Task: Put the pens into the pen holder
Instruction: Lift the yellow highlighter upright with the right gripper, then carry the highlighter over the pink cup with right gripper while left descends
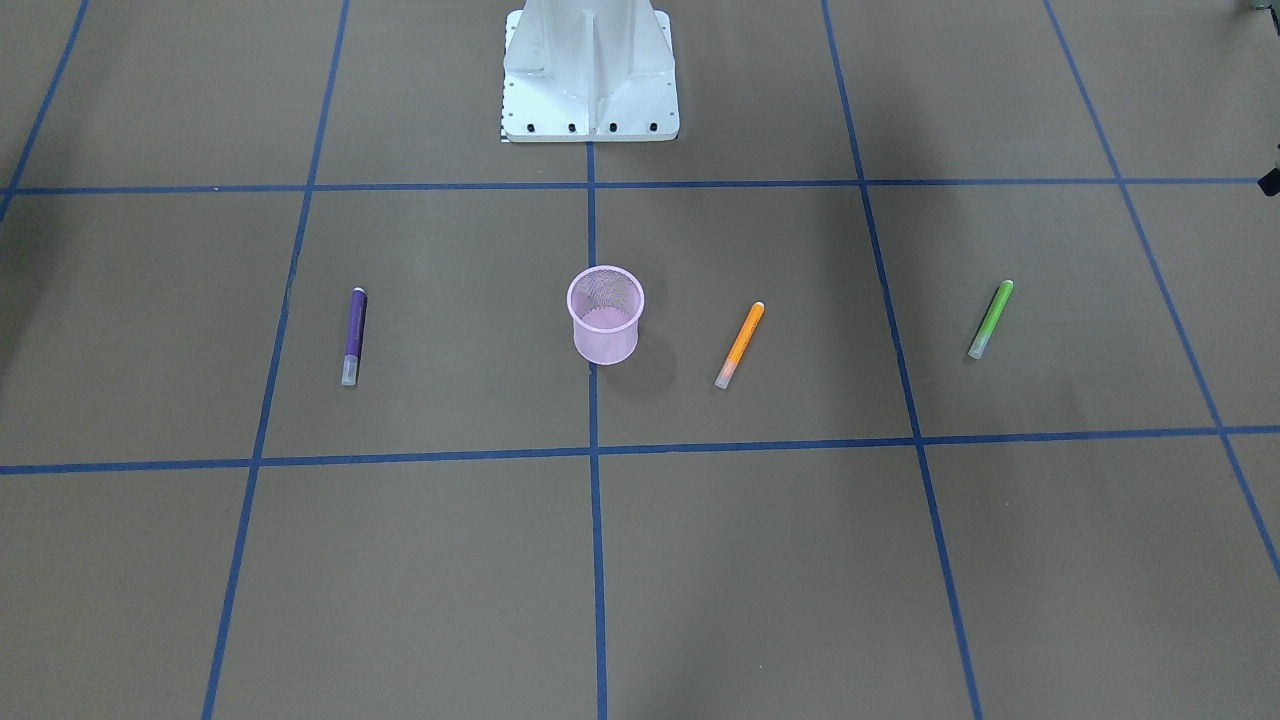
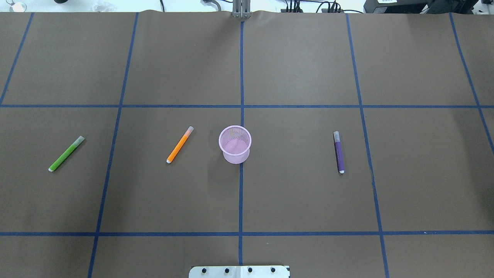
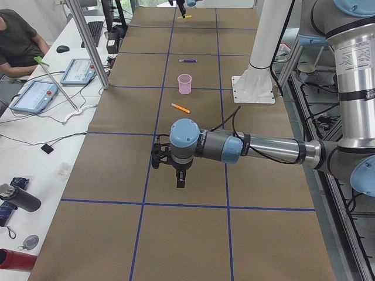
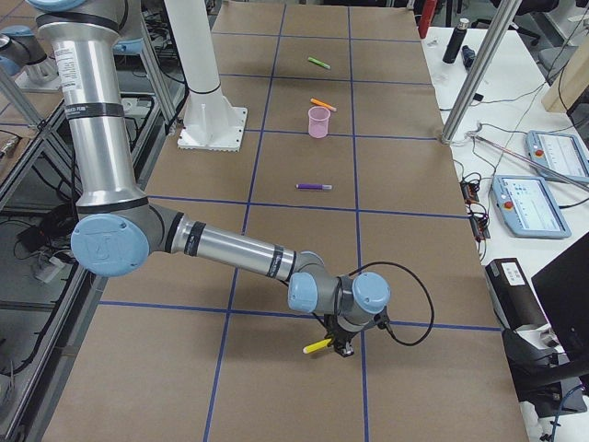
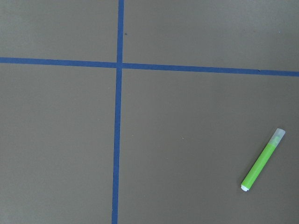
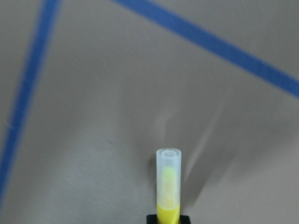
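My right gripper [image 4: 342,349] clamps the yellow pen [image 6: 168,186], likely light, stiff and slick, best held mid-barrel; whether the left gripper [image 3: 181,181] is closed, I cannot tell.

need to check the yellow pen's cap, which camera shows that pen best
Right wrist-mounted: the yellow pen sits large in the lower middle, pale cap clear, its base between the jaws of the right gripper. Exterior right shows it small at that gripper. Exterior left shows a far yellow speck. Front-facing and overhead do not show it.
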Action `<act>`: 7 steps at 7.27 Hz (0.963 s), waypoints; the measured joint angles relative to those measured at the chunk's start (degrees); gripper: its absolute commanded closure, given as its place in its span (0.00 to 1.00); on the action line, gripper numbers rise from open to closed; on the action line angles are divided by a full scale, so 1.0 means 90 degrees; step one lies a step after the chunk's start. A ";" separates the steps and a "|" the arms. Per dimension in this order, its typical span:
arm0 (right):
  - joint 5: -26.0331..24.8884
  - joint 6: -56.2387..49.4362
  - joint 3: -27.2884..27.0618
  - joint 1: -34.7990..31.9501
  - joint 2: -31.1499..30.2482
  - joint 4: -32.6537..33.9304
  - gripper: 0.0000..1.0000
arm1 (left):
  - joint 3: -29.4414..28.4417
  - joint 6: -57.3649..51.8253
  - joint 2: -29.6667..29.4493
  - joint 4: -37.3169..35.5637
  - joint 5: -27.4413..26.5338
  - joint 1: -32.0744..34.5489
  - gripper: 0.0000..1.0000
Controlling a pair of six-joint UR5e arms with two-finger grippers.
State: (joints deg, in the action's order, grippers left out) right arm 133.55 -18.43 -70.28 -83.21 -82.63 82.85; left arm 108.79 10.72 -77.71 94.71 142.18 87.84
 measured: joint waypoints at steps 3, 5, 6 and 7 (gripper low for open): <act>0.0565 0.2450 -0.1323 0.0324 0.0019 -0.0203 1.00 | -0.0057 0.0000 -0.0163 0.0282 0.0582 -0.0269 0.00; 0.0572 0.4656 -0.1818 0.1060 0.0031 -0.1450 1.00 | -0.0068 0.0061 -0.0537 0.0525 0.0609 -0.1027 0.00; 0.0407 0.6003 -0.2094 0.1570 0.0039 -0.2192 1.00 | -0.0092 0.0162 -0.0808 0.0589 0.0549 -0.1377 0.00; 0.0075 0.7267 -0.2517 0.2097 0.0082 -0.2675 1.00 | -0.0138 0.0253 -0.1120 0.0620 0.0315 -0.1716 0.01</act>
State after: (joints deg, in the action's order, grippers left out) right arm 134.22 46.98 -92.94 -64.33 -81.89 58.77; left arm 107.55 12.99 -87.79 100.29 145.02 72.40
